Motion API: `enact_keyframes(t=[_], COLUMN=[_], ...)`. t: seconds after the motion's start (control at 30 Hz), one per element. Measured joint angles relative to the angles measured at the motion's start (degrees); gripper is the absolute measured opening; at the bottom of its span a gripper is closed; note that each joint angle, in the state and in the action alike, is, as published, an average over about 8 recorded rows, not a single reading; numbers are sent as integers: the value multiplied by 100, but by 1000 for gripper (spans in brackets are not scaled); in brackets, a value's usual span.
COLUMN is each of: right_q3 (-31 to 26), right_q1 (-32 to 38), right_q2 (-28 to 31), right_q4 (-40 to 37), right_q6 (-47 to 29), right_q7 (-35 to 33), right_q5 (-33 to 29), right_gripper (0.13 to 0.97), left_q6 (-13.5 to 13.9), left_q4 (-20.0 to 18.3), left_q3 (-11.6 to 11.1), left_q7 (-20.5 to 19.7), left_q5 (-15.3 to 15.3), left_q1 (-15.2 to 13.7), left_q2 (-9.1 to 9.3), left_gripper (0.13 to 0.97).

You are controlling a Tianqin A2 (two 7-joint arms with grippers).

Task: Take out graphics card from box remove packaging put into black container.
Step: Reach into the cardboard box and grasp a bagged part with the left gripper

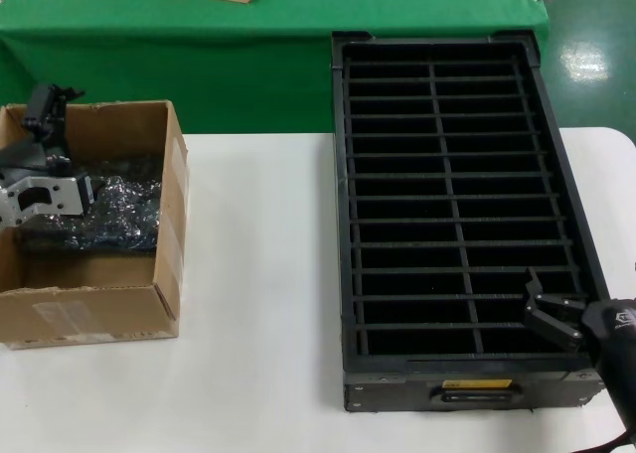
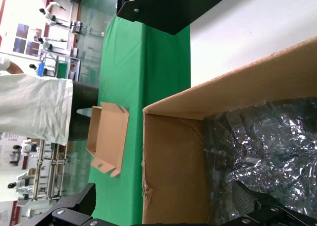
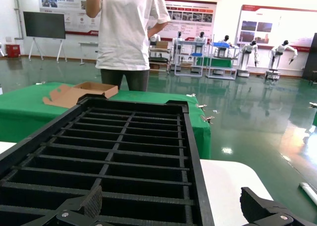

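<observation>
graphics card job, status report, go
Left gripper down in the box, over the packaging. Right gripper open at black container. Nothing blocking.

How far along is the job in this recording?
Barely started. The crinkly silver plastic bag lies in the brown cardboard carton, the left end effector reaching in above it. Every visible slot of the black slotted plastic crate is empty; the right end effector waits open at its near right corner. Lifting out, unwrapping and slotting remain.

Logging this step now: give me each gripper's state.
Left gripper: open, inside the box over the packaging, holding nothing.
Right gripper: open, empty, over the black container.
</observation>
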Motion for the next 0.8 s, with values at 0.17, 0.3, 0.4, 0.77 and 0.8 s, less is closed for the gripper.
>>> enact_keyframes(t=[0.17, 0.3, 0.4, 0.77, 0.8], right_q3=[0, 0, 0, 0, 0], right_q1=[0, 0, 0, 0, 0], right_q2=[0, 0, 0, 0, 0], right_q4=[0, 0, 0, 0, 0], right_q6=[0, 0, 0, 0, 0], right_q7=[0, 0, 0, 0, 0], right_q5=[0, 0, 0, 0, 0], right_gripper=[966, 966, 966, 966, 966], left_q6=[30, 230, 460, 750, 754], left_q4=[3, 84, 183, 313, 315], left_q3=[-61, 85, 282, 482, 480], left_q7=[-14, -78, -151, -244, -245], left_q5=[99, 330, 567, 892, 900], left_q1=[-8, -153, -323, -530, -532], left_q2=[5, -59, -137, -225, -225], left_gripper=[966, 966, 966, 966, 966])
